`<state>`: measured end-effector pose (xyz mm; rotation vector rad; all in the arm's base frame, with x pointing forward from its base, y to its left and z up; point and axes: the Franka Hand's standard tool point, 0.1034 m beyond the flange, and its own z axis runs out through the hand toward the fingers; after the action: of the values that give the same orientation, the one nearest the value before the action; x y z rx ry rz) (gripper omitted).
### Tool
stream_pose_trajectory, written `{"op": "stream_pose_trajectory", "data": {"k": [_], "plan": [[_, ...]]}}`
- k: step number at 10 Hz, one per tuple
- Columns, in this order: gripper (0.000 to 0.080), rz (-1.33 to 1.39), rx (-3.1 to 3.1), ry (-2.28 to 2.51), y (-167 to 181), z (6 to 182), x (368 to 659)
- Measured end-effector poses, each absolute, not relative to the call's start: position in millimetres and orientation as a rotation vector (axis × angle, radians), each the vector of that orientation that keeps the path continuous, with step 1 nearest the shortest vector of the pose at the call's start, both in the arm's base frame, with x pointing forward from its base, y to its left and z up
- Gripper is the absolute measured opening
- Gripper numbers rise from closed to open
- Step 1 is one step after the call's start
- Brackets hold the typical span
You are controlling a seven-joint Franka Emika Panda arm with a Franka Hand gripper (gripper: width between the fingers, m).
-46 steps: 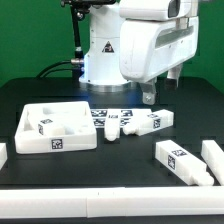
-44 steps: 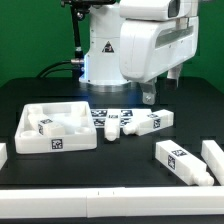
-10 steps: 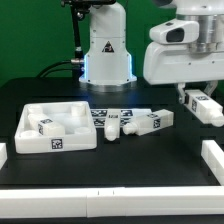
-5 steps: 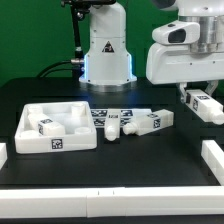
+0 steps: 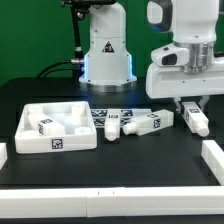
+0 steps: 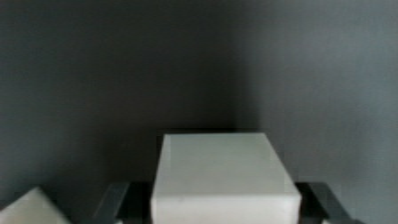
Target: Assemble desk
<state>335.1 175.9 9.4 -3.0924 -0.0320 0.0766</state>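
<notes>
End effector [image 5: 194,114] clamps leg [image 6: 215,180] — blocky, matte white.

Count at this moment. Rimmed panel [image 5: 30,141]: one. Bar legs: four I am sure of. One is the held leg [image 5: 199,127], clamped in my gripper [image 5: 193,116]; my wrist view shows it as a single white block [image 6: 221,178] between two dark fingers [image 6: 119,203]. One loose leg [image 5: 112,126] and a second loose leg [image 5: 150,122] lie side by side mid-scene. One tagged leg [image 5: 44,126] lies inside the panel. A white lump [image 5: 72,126] sits beside it; leg or socket, cannot tell. Marker board [image 5: 103,113]: one. White edge rails: three in sight, one at the exterior view's left [image 5: 3,155], one at its right [image 5: 212,155], one along the front [image 5: 110,193]. Gripper: one.
</notes>
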Motion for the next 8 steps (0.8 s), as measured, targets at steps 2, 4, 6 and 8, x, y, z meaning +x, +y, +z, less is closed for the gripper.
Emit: {"op": "stream_pose_trajectory", "data": {"k": [2, 4, 6, 8], "plan": [[0.0288, 0.076, -3.094, -0.05, 168, 8.0, 338], [0.0366, 0.076, -3.094, -0.046, 168, 8.0, 337], [0.0503, 0.132, -3.103, -0.019, 160, 19.9, 341], [0.064, 0.124, -3.085, 0.097, 140, 57.2, 362]]}}
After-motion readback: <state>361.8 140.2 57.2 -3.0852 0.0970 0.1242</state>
